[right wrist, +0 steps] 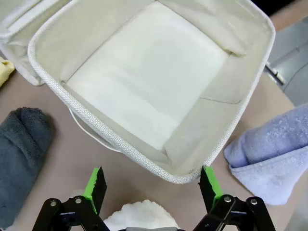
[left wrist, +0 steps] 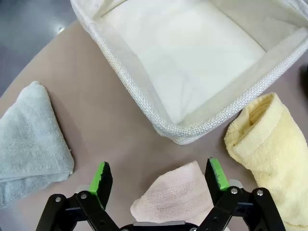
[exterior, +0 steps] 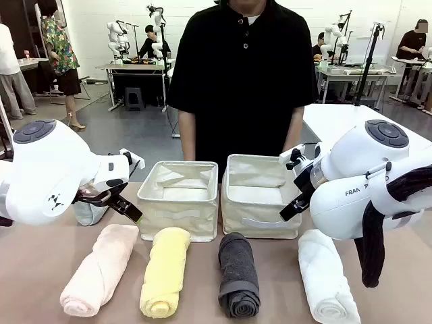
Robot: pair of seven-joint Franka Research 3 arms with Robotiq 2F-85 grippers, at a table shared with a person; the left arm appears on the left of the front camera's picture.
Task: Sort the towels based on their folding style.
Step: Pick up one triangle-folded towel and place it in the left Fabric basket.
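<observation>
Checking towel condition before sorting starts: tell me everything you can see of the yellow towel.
The yellow towel is soft terry, rolled into a thick cylinder with its layered end facing the near edge. It lies flat on the brown table, pointing front to back, its far end close to the left cream bin; contact there cannot be told. Nothing grips it.

My left arm [exterior: 47, 175] and right arm [exterior: 358, 175] are smooth, rounded white shells. Behind each pincer sits a round dark grey cap [exterior: 34, 130] with raised buttons. My left pincer [left wrist: 159, 173] and right pincer [right wrist: 151, 179] are black linkages, tipped with bright green pads [left wrist: 100, 175] and jointed with small silver pins [left wrist: 57, 198]. Behind my right pincer there is dark lettering [exterior: 354, 192] reading "FRAN" and a thick black cable [exterior: 371, 250].
</observation>
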